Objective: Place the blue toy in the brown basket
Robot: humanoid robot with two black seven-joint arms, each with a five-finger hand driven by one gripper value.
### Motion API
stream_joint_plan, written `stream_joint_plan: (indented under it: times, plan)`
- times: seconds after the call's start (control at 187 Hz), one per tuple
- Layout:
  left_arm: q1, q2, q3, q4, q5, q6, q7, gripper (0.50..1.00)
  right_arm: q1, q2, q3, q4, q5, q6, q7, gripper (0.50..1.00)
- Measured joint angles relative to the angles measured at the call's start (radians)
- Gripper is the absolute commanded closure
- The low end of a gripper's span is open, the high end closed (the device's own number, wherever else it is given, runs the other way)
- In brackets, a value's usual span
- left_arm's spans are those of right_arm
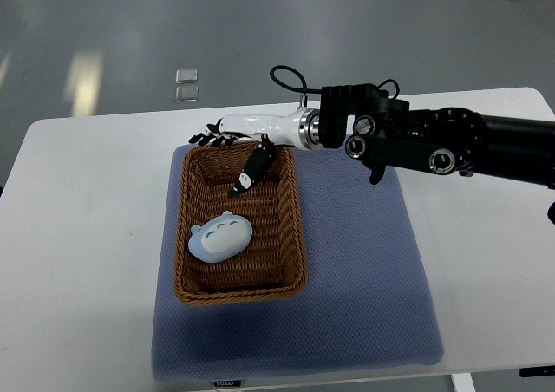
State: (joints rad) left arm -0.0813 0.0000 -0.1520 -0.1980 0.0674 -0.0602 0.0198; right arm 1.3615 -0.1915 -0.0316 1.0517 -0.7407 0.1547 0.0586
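A pale blue plush toy (221,238) lies inside the brown woven basket (185,236), toward its near left part. My right hand (227,139) reaches in from the right and hangs over the basket's far rim. Its fingers (208,137) are spread and hold nothing; the thumb (253,171) points down into the basket. The hand is apart from the toy. No left arm shows.
The basket stands on a blue-grey mat (364,271) on a white table (78,236). The black right forearm (434,140) crosses above the mat's far right. A small clear object (186,84) lies on the floor beyond the table.
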Motion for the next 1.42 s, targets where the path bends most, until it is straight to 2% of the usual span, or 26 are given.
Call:
stream_joint_plan:
  times: [0.23,0.347,0.454,0.705,0.892,1.069,1.421]
  plan:
    - [0.000,0.000,0.000,-0.003,0.000,0.000,0.000,0.500,-0.028,-0.129,0.169,0.003,0.092,0.036,0.000,0.589]
    - [0.000,0.000,0.000,-0.006,0.000,0.000,0.000,0.500,-0.153,-0.186,0.347,0.001,0.160,0.037,0.000,0.589]
    - [0.000,0.000,0.000,-0.007,0.000,0.000,0.000,0.500,-0.299,-0.199,0.557,-0.006,0.250,0.037,0.000,0.589]
    - [0.000,0.000,0.000,-0.011,0.000,0.000,0.000,0.500,-0.606,-0.112,0.956,-0.025,0.464,0.037,0.000,0.589]
    - [0.000,0.000,0.001,-0.011,0.000,0.000,0.000,0.500,-0.728,-0.043,1.062,-0.054,0.486,0.050,0.028,0.589]
    - [0.000,0.000,0.002,-0.012,0.000,0.000,0.000,0.500,-0.784,-0.013,1.075,-0.099,0.487,0.060,0.086,0.589]
    - [0.000,0.000,0.002,-0.012,0.000,-0.001,0.000,0.500,-0.831,0.041,1.076,-0.183,0.539,0.091,0.122,0.589]
